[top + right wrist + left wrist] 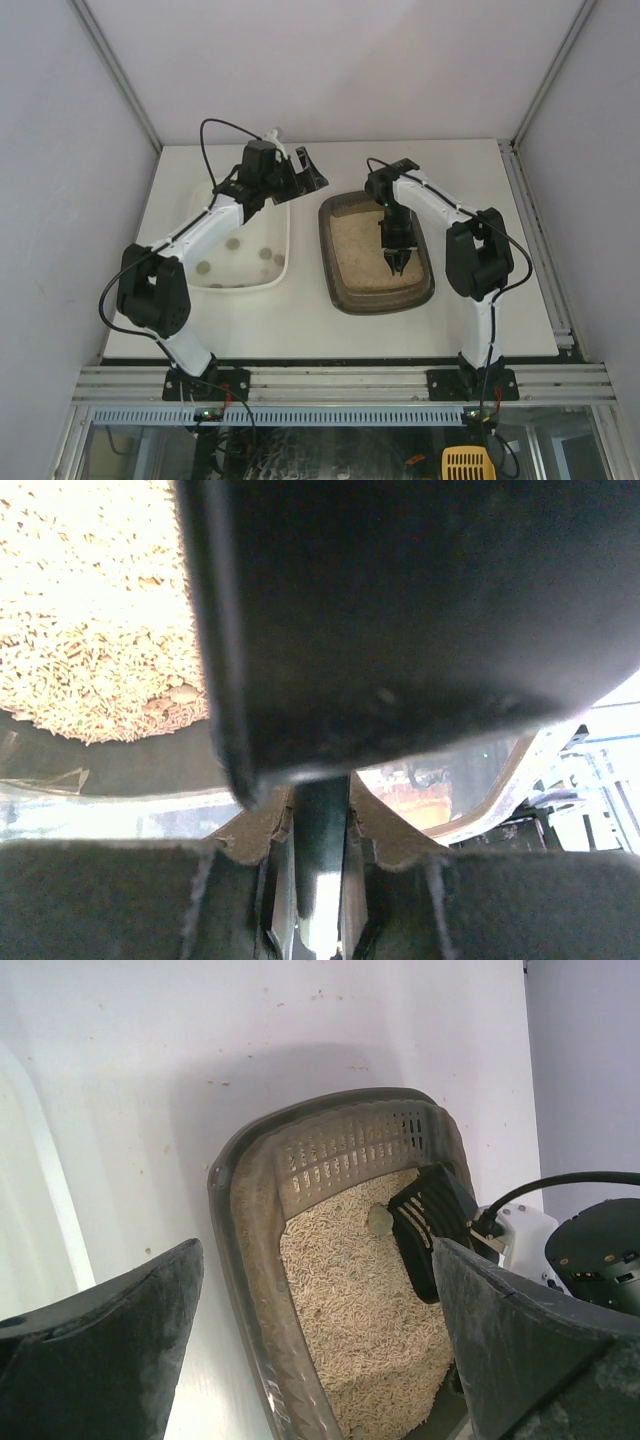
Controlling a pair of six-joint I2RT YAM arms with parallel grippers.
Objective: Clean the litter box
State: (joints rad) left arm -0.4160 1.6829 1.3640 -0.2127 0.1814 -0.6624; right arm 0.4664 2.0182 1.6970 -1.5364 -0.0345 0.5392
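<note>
The dark brown-grey litter box (345, 285) with beige litter sits right of centre; it also shows in the left wrist view (240, 1260). My right gripper (396, 250) is over the litter, shut on the handle of a black slotted scoop (399, 264). In the right wrist view the gripper (320, 825) clamps the handle, and the scoop (420, 610) fills the upper frame above the litter (90, 610). The scoop (430, 1232) lies beside a greyish clump (380, 1222). My left gripper (303, 170) is open and empty, raised near the box's far-left corner, with its fingers (100, 1360) wide apart.
A plain white tray (283, 222) stands left of the litter box and holds several small grey clumps (233, 243). Grey walls close in the table at the back and sides. A metal rail runs along the near edge.
</note>
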